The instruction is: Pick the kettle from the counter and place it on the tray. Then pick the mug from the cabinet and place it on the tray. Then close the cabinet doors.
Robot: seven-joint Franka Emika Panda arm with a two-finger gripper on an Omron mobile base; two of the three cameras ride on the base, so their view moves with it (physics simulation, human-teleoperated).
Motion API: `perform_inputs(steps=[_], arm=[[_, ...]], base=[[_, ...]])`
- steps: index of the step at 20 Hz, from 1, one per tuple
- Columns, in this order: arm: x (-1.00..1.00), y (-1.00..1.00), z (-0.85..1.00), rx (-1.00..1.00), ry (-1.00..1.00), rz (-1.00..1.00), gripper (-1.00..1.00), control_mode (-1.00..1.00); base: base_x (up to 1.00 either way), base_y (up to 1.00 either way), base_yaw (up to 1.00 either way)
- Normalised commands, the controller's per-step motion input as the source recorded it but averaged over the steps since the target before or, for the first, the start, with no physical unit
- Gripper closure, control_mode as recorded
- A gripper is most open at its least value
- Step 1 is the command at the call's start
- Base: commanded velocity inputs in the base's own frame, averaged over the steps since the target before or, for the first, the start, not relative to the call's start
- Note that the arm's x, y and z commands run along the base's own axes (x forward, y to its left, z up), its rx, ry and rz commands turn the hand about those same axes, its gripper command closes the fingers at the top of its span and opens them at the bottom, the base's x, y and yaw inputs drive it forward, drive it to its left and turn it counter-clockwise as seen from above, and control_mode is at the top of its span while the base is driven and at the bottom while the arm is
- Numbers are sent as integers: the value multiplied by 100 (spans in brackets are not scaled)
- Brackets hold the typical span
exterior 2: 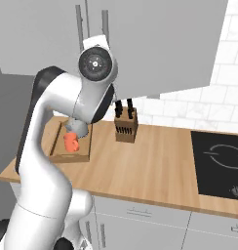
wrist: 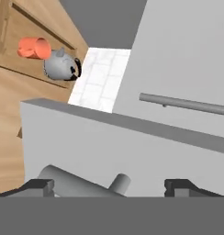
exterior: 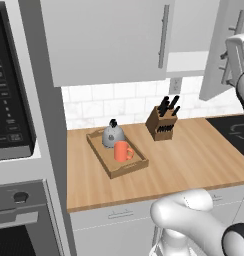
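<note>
While kettle and mug sit on tray: fingers released, straddling right cabinet door's bar handle; handle's long axis runs 10-to-4 o'clock between them.

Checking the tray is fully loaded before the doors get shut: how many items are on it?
2. The kettle sits at the tray's back end; the orange mug stands right in front of it. Nothing else shows on the tray.
</note>
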Motion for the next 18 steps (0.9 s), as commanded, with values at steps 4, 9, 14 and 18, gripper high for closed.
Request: perform_inputs(steps=[4,9,14,18], arm=[[96,0,-19,-2,11,3,-100,-100],[80,2,-45,-13,1,1,-100,-100],[69,-3,-28,-12,0,0,-100,-100],[72,-4,-16,-4,10,0,-100,-100]], base=[[0,0,0],[0,0,0],[0,0,0],[0,0,0]])
